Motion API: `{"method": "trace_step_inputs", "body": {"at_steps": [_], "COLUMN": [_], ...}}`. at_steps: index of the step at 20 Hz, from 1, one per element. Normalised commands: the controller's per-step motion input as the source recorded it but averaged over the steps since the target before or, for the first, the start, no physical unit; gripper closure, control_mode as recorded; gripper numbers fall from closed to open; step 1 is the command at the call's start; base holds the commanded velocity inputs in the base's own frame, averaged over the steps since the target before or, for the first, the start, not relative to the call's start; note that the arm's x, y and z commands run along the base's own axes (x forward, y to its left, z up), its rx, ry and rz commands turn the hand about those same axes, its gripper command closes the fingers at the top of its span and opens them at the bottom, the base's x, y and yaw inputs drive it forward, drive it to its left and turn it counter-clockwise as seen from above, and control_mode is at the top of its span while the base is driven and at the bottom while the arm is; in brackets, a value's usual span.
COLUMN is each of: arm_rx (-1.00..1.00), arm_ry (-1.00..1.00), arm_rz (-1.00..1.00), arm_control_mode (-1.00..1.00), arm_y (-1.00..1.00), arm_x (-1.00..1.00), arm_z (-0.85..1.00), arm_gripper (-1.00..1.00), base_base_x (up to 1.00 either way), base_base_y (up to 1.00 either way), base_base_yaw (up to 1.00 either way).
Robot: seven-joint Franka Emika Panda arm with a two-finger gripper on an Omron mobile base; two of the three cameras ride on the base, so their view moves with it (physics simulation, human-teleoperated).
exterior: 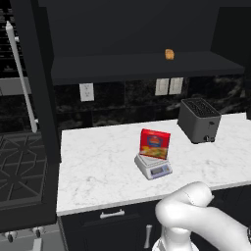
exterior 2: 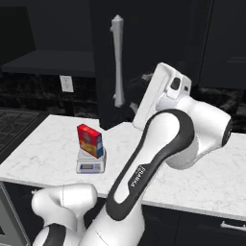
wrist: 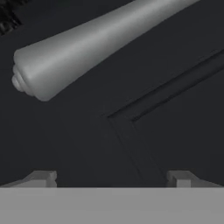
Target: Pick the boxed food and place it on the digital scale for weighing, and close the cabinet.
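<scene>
The red boxed food (exterior: 155,144) (exterior 2: 90,140) stands upright on the small grey digital scale (exterior: 153,166) (exterior 2: 91,165), in the middle of the white marble counter (exterior: 98,171). Both doors of the black upper cabinet hang open: the left door (exterior: 41,98) with its silver bar handle (exterior: 20,78), and the right door (exterior 2: 134,53) with its handle (exterior 2: 117,62). My gripper (wrist: 111,179) is open, right up against the right door's dark panel (wrist: 131,127). That door's handle end (wrist: 65,57) lies just ahead of the fingertips (wrist: 43,177). Nothing is between them.
A black toaster (exterior: 198,120) sits on the counter to the right of the scale. A tiny orange item (exterior: 169,54) lies on the open cabinet shelf. A gas stove (exterior: 19,166) adjoins the counter on the left. Dark drawers (exterior: 112,214) run below the counter.
</scene>
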Motion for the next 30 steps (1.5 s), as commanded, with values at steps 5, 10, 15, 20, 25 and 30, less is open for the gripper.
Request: {"method": "trace_step_inputs", "body": {"at_steps": [5,10,15,20,25,30], "arm_rx": [-0.07,-0.02,-0.1,-0.02,0.0,0.0], "arm_ry": [-0.03,-0.08,-0.03,0.0,0.0,-0.11], "arm_rz": [-0.31,-0.36,-0.3,0.02,0.08,0.04], "arm_control_mode": [-1.0,-1.0,-1.0,-1.0,-1.0,-1.0], "arm_y": [1.0,1.0,0.9,0.2,0.0,0.0], "arm_x": [1.0,1.0,1.0,1.0,0.96,0.74], "arm_z": [-0.01,0.0,0.0,0.0,0.0,-0.17], "arm_gripper": [-1.0,-1.0,-1.0,-1.0,-1.0,-1.0], "base_base_x": [0.0,0.0,0.0,0.0,0.0,0.0], "base_base_y": [0.0,0.0,0.0,0.0,0.0,0.0], "base_base_yaw": [0.0,0.0,0.0,0.0,0.0,0.0]}}
